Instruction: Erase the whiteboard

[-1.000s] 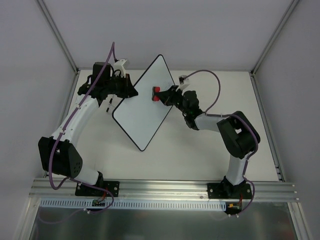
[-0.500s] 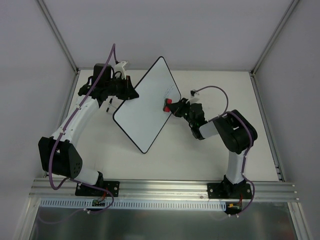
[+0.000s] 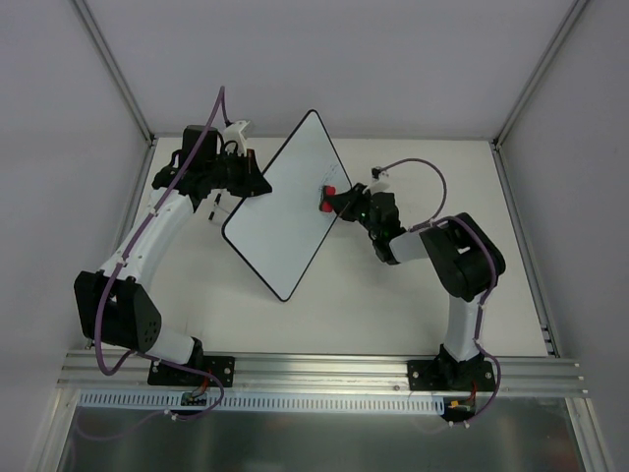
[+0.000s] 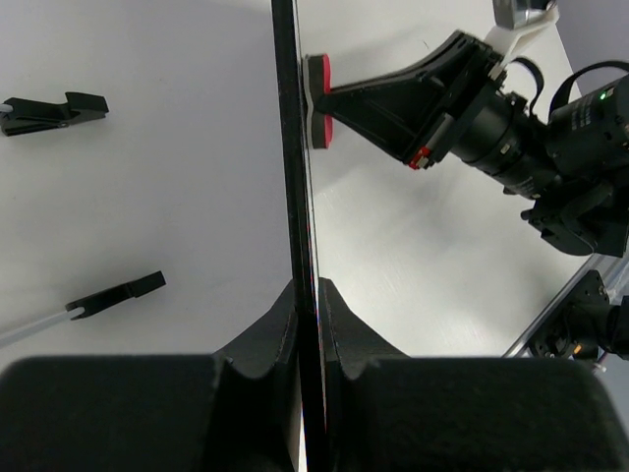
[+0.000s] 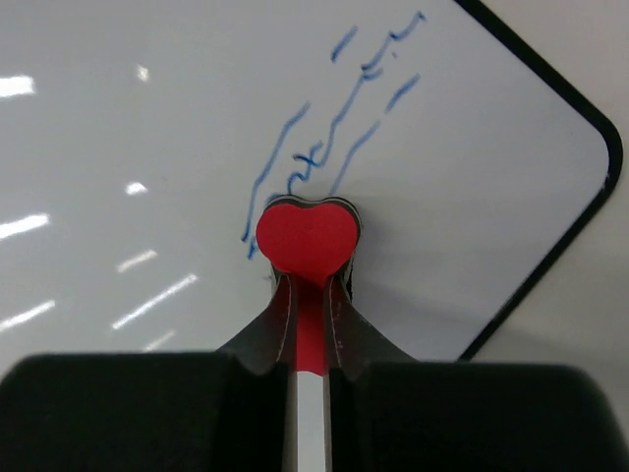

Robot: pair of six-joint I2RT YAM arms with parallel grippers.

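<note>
Moved: right gripper [image 5: 310,295], clenched on red eraser [image 5: 306,234], from middle of whiteboard [image 3: 280,211] toward its 3 o'clock edge; whiteboard at centre of table [image 3: 393,295], left gripper [image 4: 310,315] clamping its 9 o'clock edge; wiping underway, blue writing [image 5: 334,147] next needs pressed strokes.

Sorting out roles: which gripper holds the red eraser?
The right gripper, shut on the red eraser; the left gripper instead clamps the whiteboard by its edge.
</note>
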